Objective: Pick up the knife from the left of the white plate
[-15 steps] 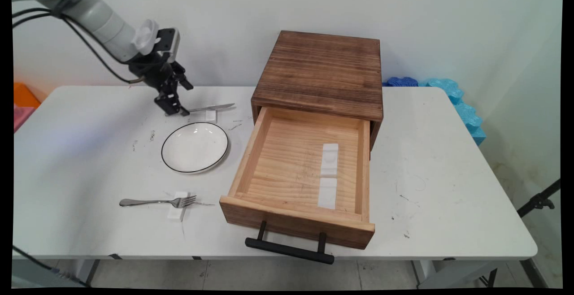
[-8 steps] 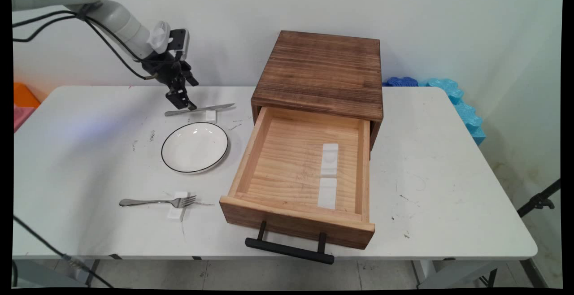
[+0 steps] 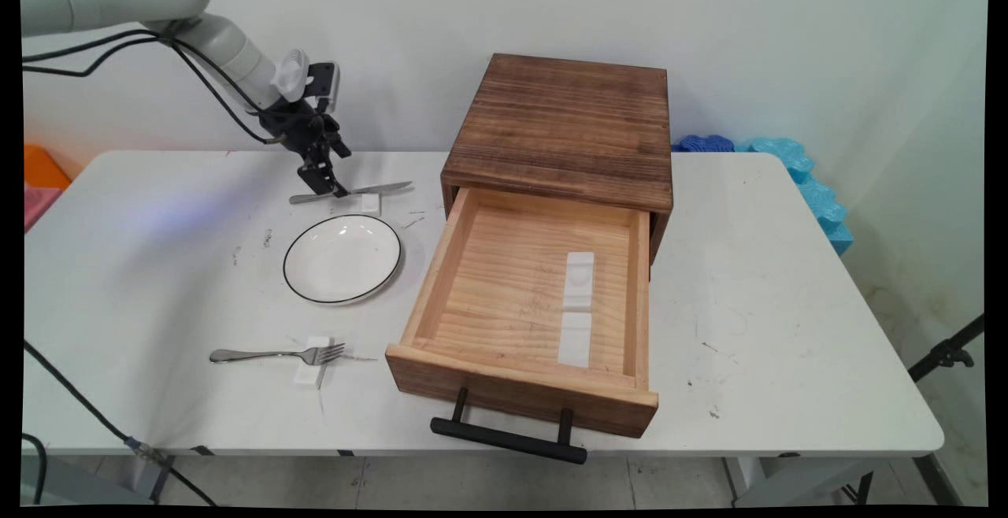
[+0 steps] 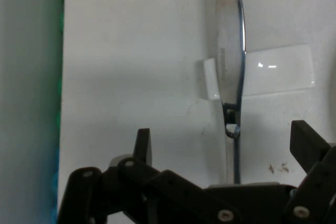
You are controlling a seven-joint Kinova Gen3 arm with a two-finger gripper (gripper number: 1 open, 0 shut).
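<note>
Hand view shows our tool (image 4: 223, 140) spread wide over the knife (image 4: 231, 61) handle; it has moved rightward along the bench (image 3: 157, 282).

The main view looks down across the tabletop (image 3: 787, 282) from its near side toward the wall, while the hand view sits close above the knife (image 4: 231, 61) (image 3: 354, 190), shared by both.

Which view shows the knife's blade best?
The hand view: the knife fills the frame, its blade lying across a white rest, between the open tool's fingers. The main view shows the whole knife, small, with the tool covering part of its handle.
</note>
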